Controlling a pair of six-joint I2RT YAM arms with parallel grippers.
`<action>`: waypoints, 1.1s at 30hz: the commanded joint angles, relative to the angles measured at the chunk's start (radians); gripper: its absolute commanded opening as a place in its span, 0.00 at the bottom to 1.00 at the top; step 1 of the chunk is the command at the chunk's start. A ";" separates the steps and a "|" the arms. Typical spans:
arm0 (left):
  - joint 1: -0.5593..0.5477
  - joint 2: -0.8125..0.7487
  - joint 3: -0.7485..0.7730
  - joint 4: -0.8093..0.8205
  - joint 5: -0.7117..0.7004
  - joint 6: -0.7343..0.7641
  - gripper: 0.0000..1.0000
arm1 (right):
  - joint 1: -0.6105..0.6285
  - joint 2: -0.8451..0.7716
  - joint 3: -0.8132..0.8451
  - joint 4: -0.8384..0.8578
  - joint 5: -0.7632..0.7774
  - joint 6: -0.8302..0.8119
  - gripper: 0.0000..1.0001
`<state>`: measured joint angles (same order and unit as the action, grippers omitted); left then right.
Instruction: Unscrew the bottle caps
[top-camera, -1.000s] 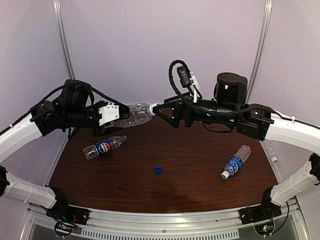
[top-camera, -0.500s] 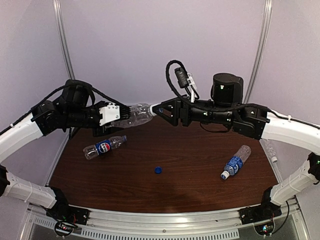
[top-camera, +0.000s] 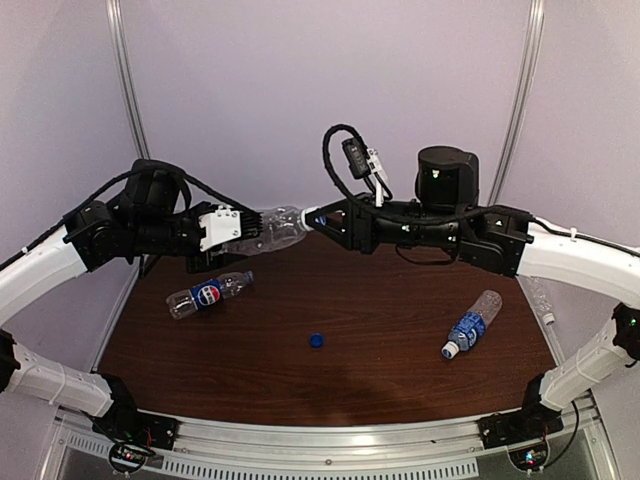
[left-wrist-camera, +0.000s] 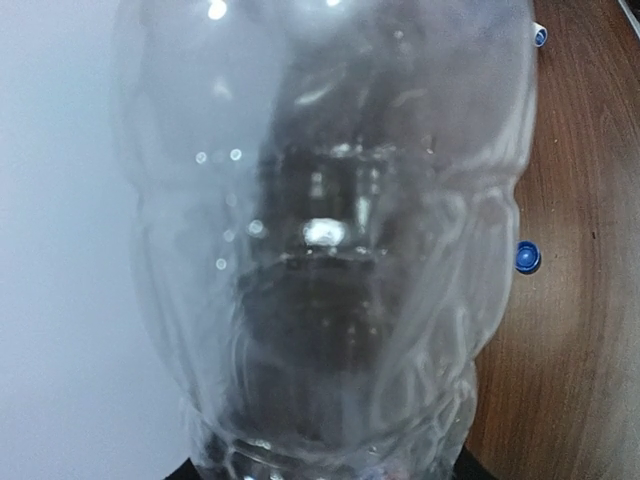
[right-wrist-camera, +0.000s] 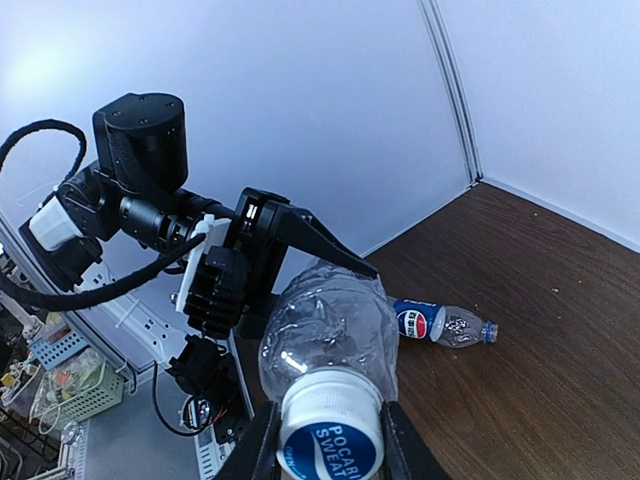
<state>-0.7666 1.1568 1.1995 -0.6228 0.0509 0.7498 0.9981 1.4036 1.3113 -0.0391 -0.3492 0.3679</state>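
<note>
A clear unlabelled bottle (top-camera: 268, 231) hangs level in the air over the back of the table, and my left gripper (top-camera: 243, 229) is shut on its body. That bottle (left-wrist-camera: 330, 250) fills the left wrist view. My right gripper (top-camera: 316, 219) is shut on its white bottle cap (right-wrist-camera: 330, 425), one finger on each side. A Pepsi bottle (top-camera: 208, 294) lies at the left with a blue cap on. A loose dark blue cap (top-camera: 316, 340) lies mid-table. Another blue-labelled bottle (top-camera: 470, 325) lies at the right, with a white cap (top-camera: 449, 351) on it.
A further clear bottle (top-camera: 540, 298) lies past the table's right edge beside the frame. Grey walls and metal rails close in the back and sides. Both arms meet above the back of the dark wooden table (top-camera: 380, 370).
My right gripper has moved left onto the held bottle's cap and its fingers have closed on it. The left arm and its bottle have stayed put.
</note>
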 joint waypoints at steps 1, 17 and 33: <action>0.004 0.000 0.020 0.049 0.010 0.009 0.31 | -0.004 0.001 0.036 -0.045 0.003 -0.105 0.00; 0.004 0.008 0.013 0.039 0.022 0.025 0.31 | 0.041 0.002 0.139 -0.392 0.052 -1.292 0.00; 0.004 0.002 -0.003 0.041 0.015 0.024 0.31 | 0.041 -0.136 -0.039 0.028 0.131 -0.454 1.00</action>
<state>-0.7666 1.1633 1.1995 -0.6067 0.0704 0.7902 1.0477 1.3006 1.2659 -0.1551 -0.2737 -0.5087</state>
